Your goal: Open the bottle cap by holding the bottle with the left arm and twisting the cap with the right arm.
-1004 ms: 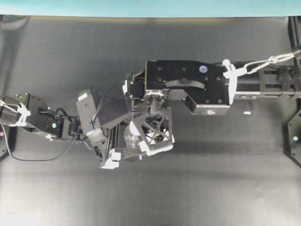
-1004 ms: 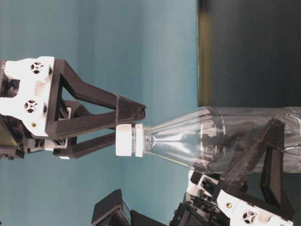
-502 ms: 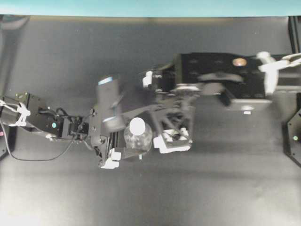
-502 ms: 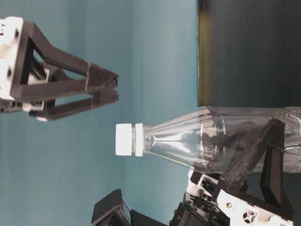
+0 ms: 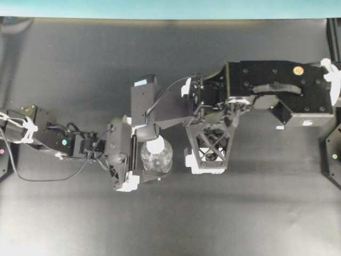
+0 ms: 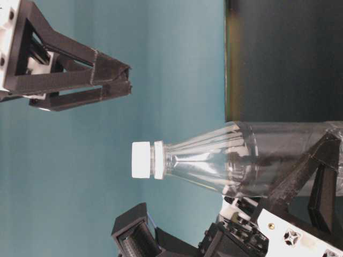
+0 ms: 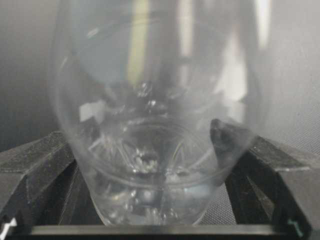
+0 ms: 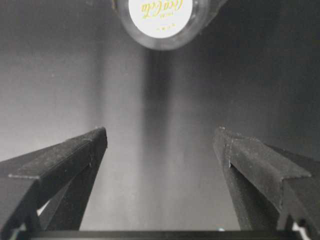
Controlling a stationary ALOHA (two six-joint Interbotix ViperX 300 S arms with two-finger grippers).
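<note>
— What changed since 1 second ago?

— Back then my right jaws (image 5: 209,164) sat around the bottle cap (image 5: 155,144); now they have let go and drawn off toward 3 o'clock in the overhead view, well apart from it.

— And how do they stand?

— Spread wide, holding nothing. My right wrist camera shows the cap at 12 o'clock, beyond both fingers (image 8: 70,160).

— The bottle (image 6: 225,160)?

— Upright on the dark desk (image 5: 80,69), cap on. My left jaws (image 5: 143,173) are closed on its bulging lower body; the left wrist camera shows a finger pressed against either side of the clear plastic.

— Where is your right arm (image 5: 277,93)?

— At 2 o'clock from the bottle, overhead.
</note>
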